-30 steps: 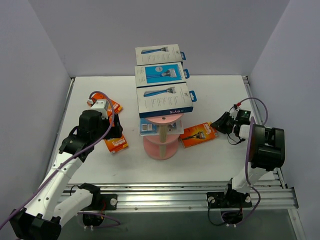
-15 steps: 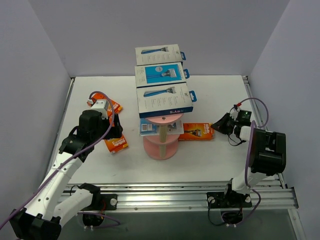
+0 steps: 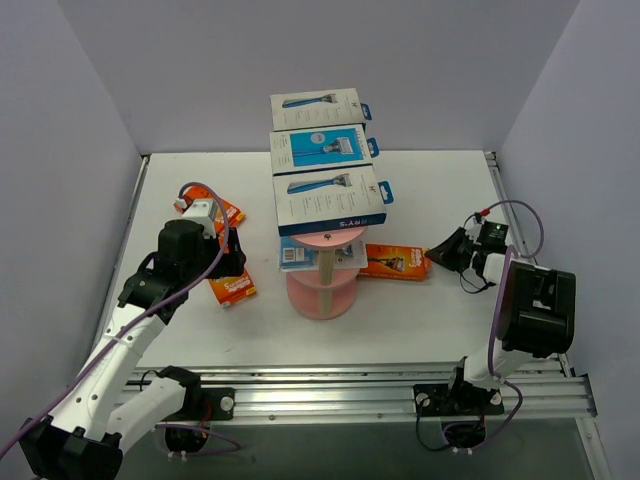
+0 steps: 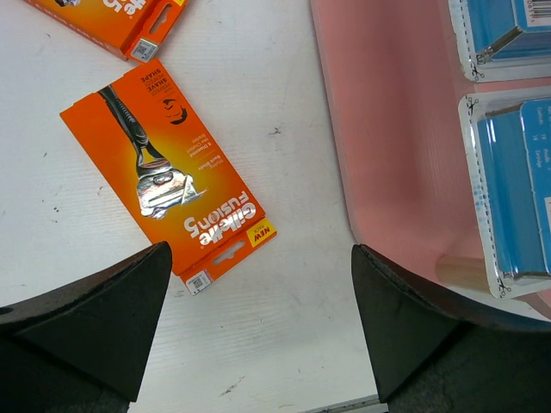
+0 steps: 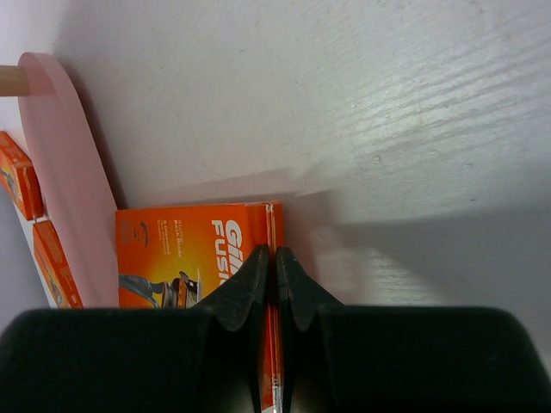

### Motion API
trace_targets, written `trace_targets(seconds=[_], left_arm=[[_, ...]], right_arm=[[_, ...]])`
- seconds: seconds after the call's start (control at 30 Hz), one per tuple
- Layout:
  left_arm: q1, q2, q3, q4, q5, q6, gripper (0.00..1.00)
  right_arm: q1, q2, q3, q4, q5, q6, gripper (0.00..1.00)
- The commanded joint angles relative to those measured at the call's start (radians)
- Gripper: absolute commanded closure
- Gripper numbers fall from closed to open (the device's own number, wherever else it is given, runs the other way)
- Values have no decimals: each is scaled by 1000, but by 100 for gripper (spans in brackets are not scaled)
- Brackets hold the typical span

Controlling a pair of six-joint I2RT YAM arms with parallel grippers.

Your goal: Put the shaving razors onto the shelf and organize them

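Finds the orange razor card point(image 3: 395, 262) turned from its tilt of a second ago to level, left end just beside the pink shelf point(image 3: 318, 300). Sits pinched by its right edge in the right jaws, clenched thin on the card; cannot tell whether lifted off the counter point(image 3: 440, 190). Reads as a grip just made, with release about to begin. Calls next for letting go of the card beside the pink shelf and backing the right jaws away. Leaves the top tier filled by three boxed razors point(image 3: 330, 200). Has the left jaws spread wide, grasping nothing, above a second orange card point(image 4: 172, 185).
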Motion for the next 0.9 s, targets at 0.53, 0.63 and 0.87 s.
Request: trace_targets(seconds=[0.53, 0.63, 0.87], left_arm=[[5, -2, 30, 11, 9, 5, 6], [5, -3, 30, 11, 9, 5, 6], [5, -3, 30, 11, 11, 5, 6]], right_arm=[[-52, 74, -48, 62, -98, 119, 100], [-50, 87, -47, 59, -111, 119, 100], [-47, 130, -54, 88, -135, 162, 100]])
